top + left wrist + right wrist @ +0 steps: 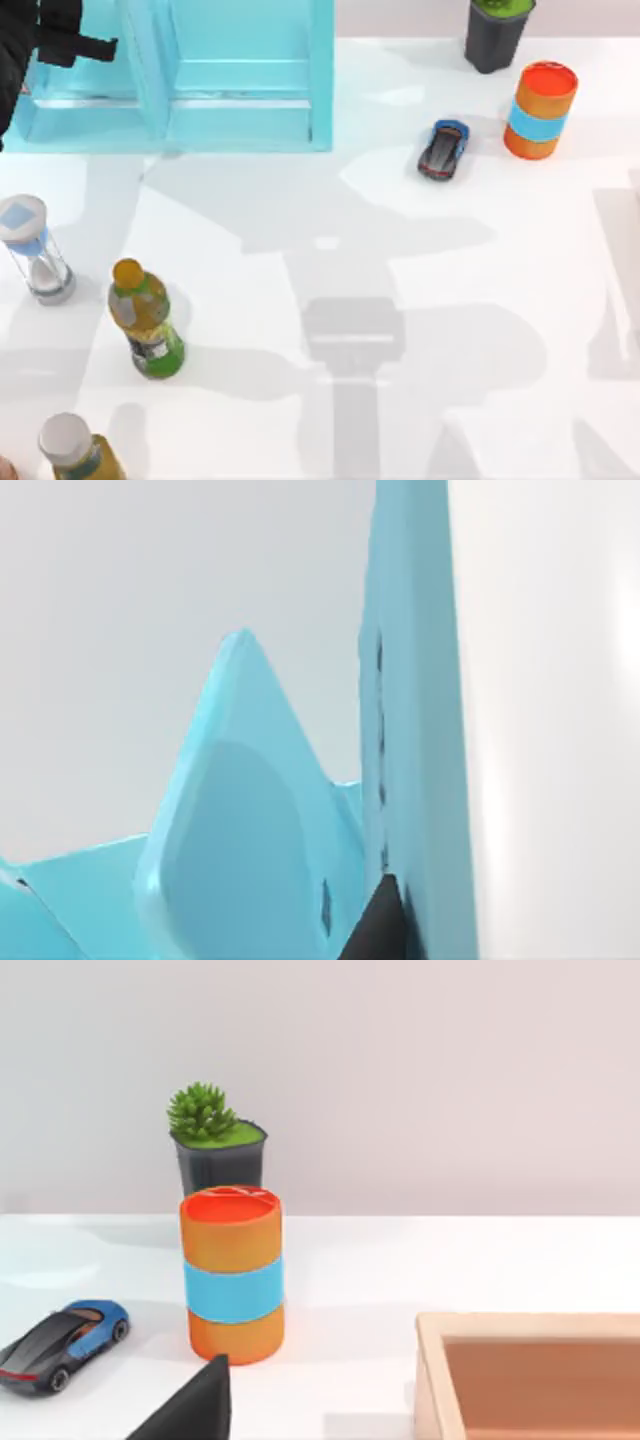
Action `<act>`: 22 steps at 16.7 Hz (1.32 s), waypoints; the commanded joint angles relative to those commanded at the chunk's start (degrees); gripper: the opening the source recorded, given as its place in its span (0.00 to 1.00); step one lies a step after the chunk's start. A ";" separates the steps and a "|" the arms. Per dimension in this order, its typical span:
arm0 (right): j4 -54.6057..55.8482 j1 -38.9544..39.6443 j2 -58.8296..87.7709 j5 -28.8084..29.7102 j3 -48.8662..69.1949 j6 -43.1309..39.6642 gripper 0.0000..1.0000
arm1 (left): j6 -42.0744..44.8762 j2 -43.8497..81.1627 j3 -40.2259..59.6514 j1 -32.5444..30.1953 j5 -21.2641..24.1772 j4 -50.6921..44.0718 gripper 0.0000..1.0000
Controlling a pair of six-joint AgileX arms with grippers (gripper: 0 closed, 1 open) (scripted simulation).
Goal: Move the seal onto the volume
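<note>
Searching comes first, since the left arm [40,45] is hanging over the far-left shelf unit [240,90], jaws' state impossible to tell.

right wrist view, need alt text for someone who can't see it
An orange canister with a light-blue band stands on a white table, with a potted green succulent in a dark pot behind it against a plain wall. A small blue and black toy car sits beside the canister, and the corner of a shallow wooden tray shows on the canister's other side.
</note>
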 joint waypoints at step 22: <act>0.00 0.00 0.00 0.00 0.00 0.00 1.00 | -15.23 -22.34 -8.64 -9.83 -6.52 -22.29 0.00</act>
